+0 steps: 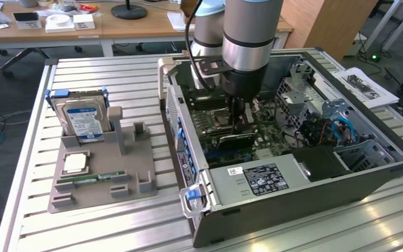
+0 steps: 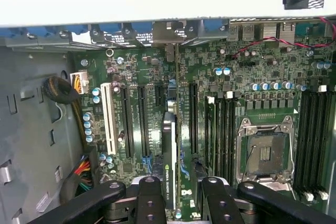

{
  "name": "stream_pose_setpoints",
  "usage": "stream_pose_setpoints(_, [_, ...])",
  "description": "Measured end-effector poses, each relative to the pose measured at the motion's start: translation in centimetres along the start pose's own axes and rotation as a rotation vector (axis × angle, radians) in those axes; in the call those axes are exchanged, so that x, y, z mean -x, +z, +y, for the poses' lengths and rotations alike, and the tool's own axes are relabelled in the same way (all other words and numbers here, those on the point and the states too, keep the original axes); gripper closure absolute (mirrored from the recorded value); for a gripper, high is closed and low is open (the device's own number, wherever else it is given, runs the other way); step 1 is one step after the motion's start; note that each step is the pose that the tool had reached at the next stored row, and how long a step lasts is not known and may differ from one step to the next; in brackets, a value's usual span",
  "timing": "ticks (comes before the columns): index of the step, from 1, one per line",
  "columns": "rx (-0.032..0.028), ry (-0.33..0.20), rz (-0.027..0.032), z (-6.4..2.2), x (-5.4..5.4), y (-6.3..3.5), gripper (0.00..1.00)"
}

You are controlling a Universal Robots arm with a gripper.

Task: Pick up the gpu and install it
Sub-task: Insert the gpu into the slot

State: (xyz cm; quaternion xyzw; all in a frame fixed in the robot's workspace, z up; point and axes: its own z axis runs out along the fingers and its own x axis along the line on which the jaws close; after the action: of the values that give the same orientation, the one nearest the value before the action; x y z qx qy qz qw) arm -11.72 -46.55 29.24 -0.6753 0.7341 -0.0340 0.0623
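In the exterior view the arm reaches straight down into the open computer case (image 1: 369,173), its gripper (image 1: 238,125) just above the motherboard (image 1: 219,113). In the wrist view the gripper (image 2: 180,195) is part open around the gpu (image 2: 168,156), a thin black card standing edge-on over the motherboard (image 2: 247,103) slots, white lettering reading NVIDIA QUADRO.

Case walls (image 1: 187,131) and cables (image 1: 341,131) likely crowd the gripper (image 1: 240,123).

The gpu (image 2: 169,156) — thin, dark, edge-on — stands upright on the green board, running 12 to 6 between black slots.
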Motion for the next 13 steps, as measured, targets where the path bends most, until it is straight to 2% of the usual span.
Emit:
stream_pose_setpoints(4, [0.0002, 0.0, 0.0, -0.01, 0.01, 0.0, 0.66])
stream_pose_setpoints(5, [0.0025, 0.0, 0.0003, -0.06, 0.02, 0.02, 0.66])
stream_pose_setpoints(6, [0.0069, 0.001, 0.0005, -0.09, 0.02, 0.01, 0.66])
stream_pose_setpoints(9, [0.0286, 0.002, 0.0024, -0.2, 0.03, 0.0, 0.66])
stream_pose_setpoints(13, [0.0525, 0.003, 0.0036, -0.36, 0.13, 0.02, 0.66])
